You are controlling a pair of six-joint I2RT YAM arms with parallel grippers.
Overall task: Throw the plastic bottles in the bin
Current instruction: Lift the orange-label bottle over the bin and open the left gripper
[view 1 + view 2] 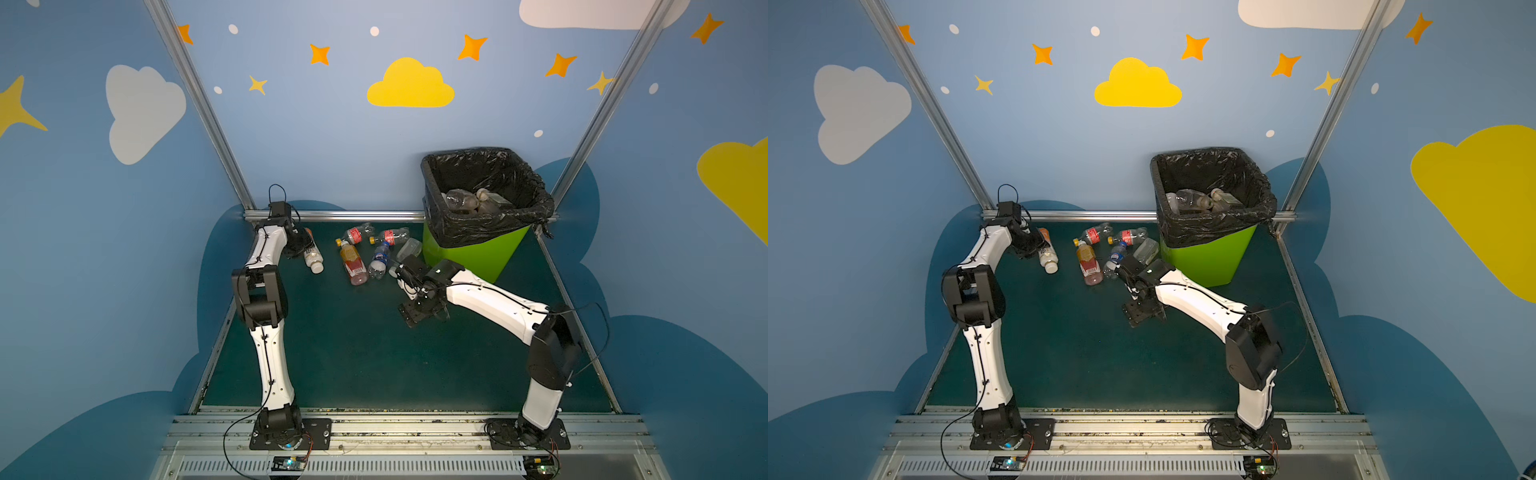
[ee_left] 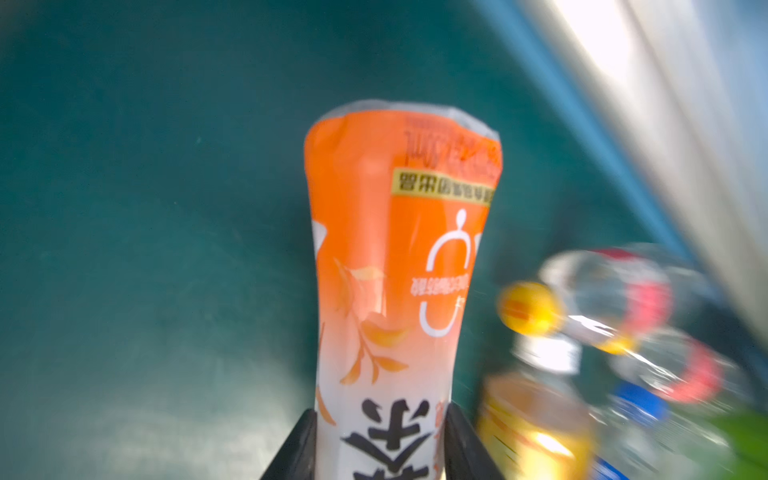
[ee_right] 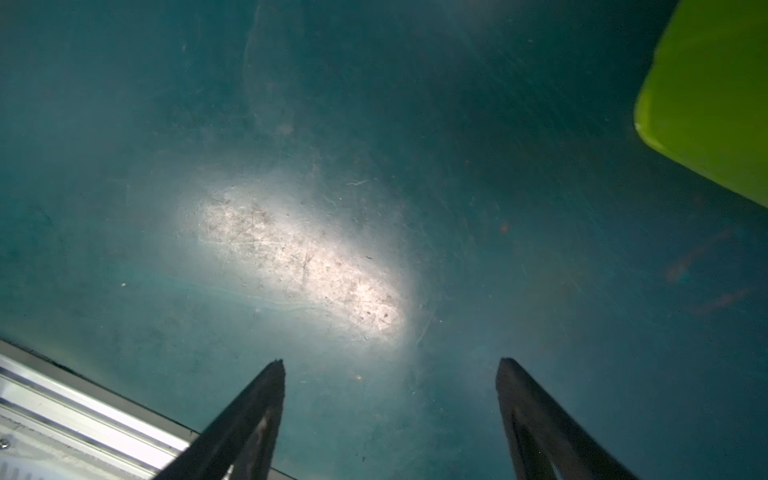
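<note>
In both top views the left end effector (image 1: 302, 248) sits at the far left of the tabletop (image 1: 353, 353), holding an orange bottle (image 1: 314, 259) clear of the surface. The bottle's long axis runs from the far rail toward the near edge, with its white cap nearest. The bin (image 1: 469, 257) stands in the far right corner, well apart, with the loose bottles (image 1: 365, 253) lying between. Several more bottles (image 1: 469, 199) are already inside it. The right end effector (image 1: 422, 313) hangs just in front of the bin, nearer to it than the left one. The room is a booth of blue walls painted with clouds and stars.

In the left wrist view, black fingers (image 2: 291, 449) press both sides of the orange bottle (image 2: 399, 249) at the white part of its label: a firm grasp, I judge. The orange end points away. I judge the carry must go rightward, over the blurred loose bottles (image 2: 602, 332).

In the right wrist view the right end effector (image 3: 390, 365) is spread wide and holds nothing. Below it is scuffed, dusty green tabletop (image 3: 166, 124), with a corner of the bin (image 3: 715, 95) to one side.
</note>
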